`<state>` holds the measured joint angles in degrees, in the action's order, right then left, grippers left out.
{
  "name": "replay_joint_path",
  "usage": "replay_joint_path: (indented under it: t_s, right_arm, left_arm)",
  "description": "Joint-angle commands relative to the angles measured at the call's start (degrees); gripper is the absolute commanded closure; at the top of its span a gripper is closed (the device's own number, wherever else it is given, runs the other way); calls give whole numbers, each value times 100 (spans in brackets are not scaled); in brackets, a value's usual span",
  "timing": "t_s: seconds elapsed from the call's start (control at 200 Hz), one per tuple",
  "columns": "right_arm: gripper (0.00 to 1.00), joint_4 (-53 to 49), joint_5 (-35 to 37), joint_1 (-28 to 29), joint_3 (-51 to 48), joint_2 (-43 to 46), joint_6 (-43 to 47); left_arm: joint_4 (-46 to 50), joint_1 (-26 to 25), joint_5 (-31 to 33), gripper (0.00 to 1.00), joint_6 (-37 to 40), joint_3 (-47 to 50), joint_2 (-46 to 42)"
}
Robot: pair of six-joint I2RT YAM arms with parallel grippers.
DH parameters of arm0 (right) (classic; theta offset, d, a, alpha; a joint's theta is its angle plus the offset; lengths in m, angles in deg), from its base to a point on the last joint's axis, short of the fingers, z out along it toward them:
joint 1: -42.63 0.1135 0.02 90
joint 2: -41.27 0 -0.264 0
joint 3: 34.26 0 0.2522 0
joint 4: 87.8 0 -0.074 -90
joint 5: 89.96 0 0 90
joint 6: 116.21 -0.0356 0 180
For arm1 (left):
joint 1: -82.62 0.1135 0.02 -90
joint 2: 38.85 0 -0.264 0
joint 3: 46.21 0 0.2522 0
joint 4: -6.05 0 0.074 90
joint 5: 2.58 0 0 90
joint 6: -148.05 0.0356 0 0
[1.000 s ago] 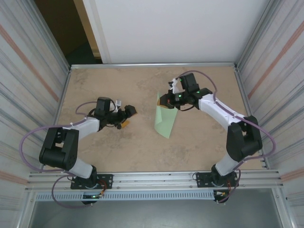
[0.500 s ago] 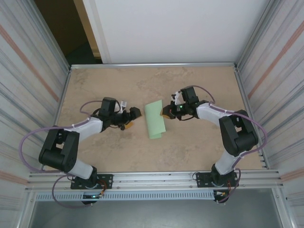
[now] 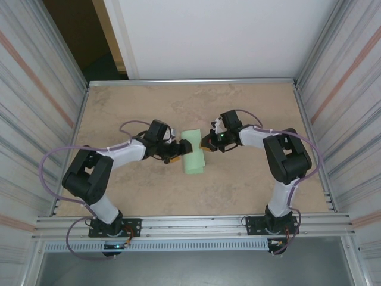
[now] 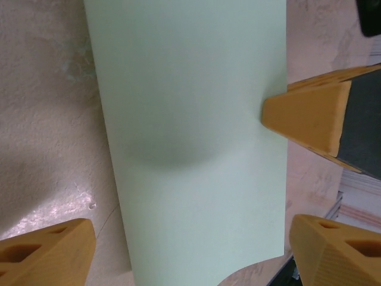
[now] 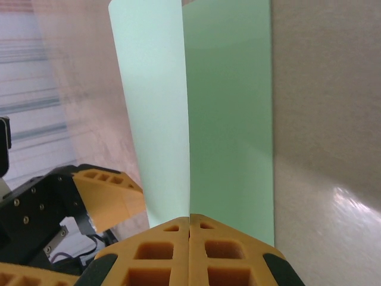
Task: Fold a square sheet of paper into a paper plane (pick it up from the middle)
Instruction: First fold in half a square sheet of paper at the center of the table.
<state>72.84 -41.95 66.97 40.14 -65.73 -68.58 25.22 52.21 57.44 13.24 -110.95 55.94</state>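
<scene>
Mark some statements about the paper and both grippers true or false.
1. The right gripper is shut on the edge of the pale green sheet of paper. True.
2. The left gripper is clamped shut. False: its jaws stand wide apart.
3. The sheet lies flat in one layer. False: it is doubled over, and the right wrist view shows two layers.
4. The sheet sits between the two grippers, near the middle of the table. True.
</scene>
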Motion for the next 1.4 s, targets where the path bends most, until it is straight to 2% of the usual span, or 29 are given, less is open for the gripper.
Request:
replay_joint_path:
  t_s: [0.0, 0.336, 0.566, 0.621, 0.782, 0.867, 1.133, 1.393]
  right_arm:
    - [100, -181, -73, 78, 266, -205, 256]
    - [99, -268, 21, 55, 292, -331, 302]
    - [96, -160, -72, 5, 189, -322, 257]
    - [91, -169, -50, 10, 160, -318, 240]
    - [56, -60, 120, -140, -80, 92, -75]
    - [46, -28, 477, -275, -309, 577, -250]
    - [43, -221, 1420, -450, -1011, 1721, -420]
    - [43, -248, 1663, -453, -1351, 1964, -511]
  left_arm:
    - [310, -30, 395, 19, -67, -192, 155]
    - [729, -129, 575, 34, -2, -835, 748]
    - [764, -152, 578, 46, 78, -892, 946]
    - [873, -159, 627, 48, 99, -940, 990]
    - [1402, -246, 969, 53, 259, -1097, 1145]
    - [1565, -286, 1139, 56, 341, -1108, 1232]
    - [1969, -404, 1403, 57, 530, -1281, 1719]
    - [2452, -457, 1560, 57, 844, -1449, 2245]
